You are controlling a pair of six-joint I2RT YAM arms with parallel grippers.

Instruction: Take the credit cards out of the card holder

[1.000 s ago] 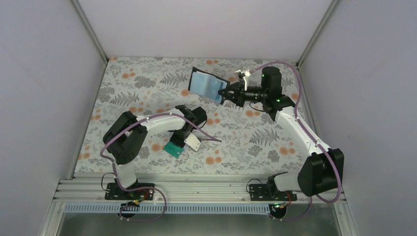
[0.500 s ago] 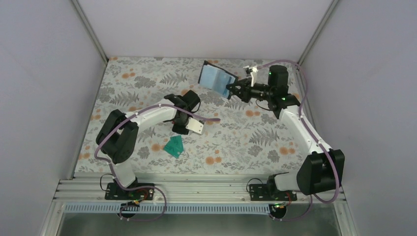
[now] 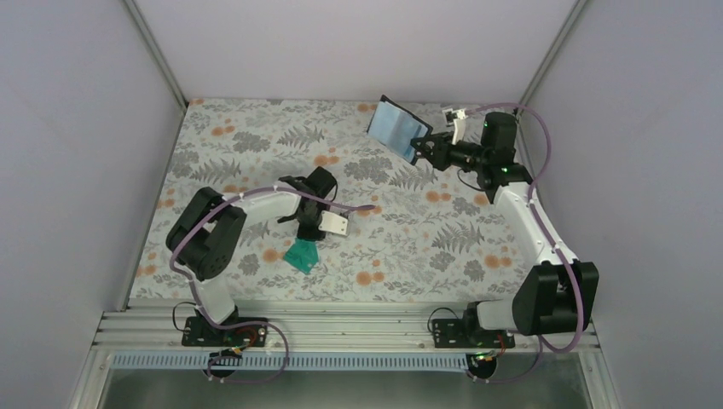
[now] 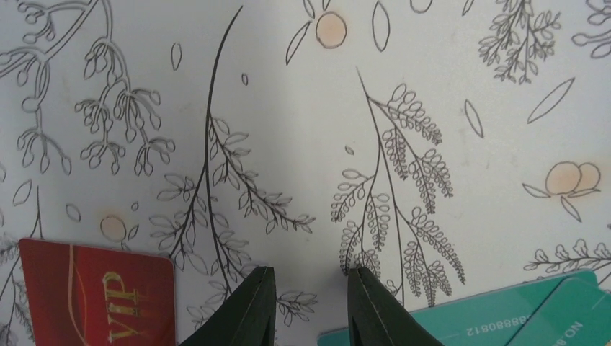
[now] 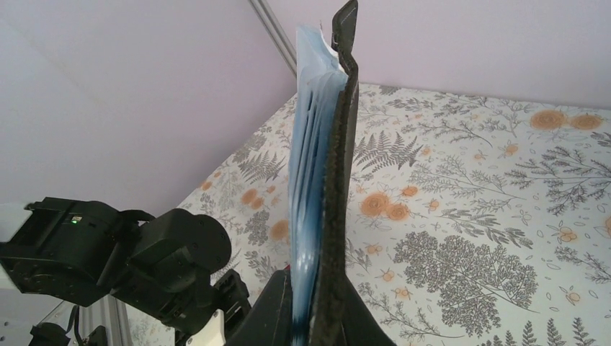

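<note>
My right gripper [image 3: 424,146] is shut on the lower edge of the card holder [image 3: 397,127] and holds it above the far right of the table. The right wrist view shows the card holder [image 5: 337,180] edge-on and upright, its black outer face to the right and its blue inner face to the left, clamped in the right gripper [image 5: 317,292]. My left gripper [image 4: 310,277] hovers open over bare cloth with nothing between its fingers. A red credit card [image 4: 97,292] lies to its left. Two overlapping teal credit cards [image 4: 504,317] lie to its right, also seen as teal credit cards [image 3: 301,254] from above.
A floral cloth [image 3: 256,145] covers the table. Pale walls close in the left, back and right sides. An aluminium rail [image 3: 341,328] with both arm bases runs along the near edge. The left arm [image 3: 256,209] bends across the near left of the table.
The right arm has carried the card holder to the right and farther back. The left gripper has drawn back off the teal cards, which stay on the cloth.
</note>
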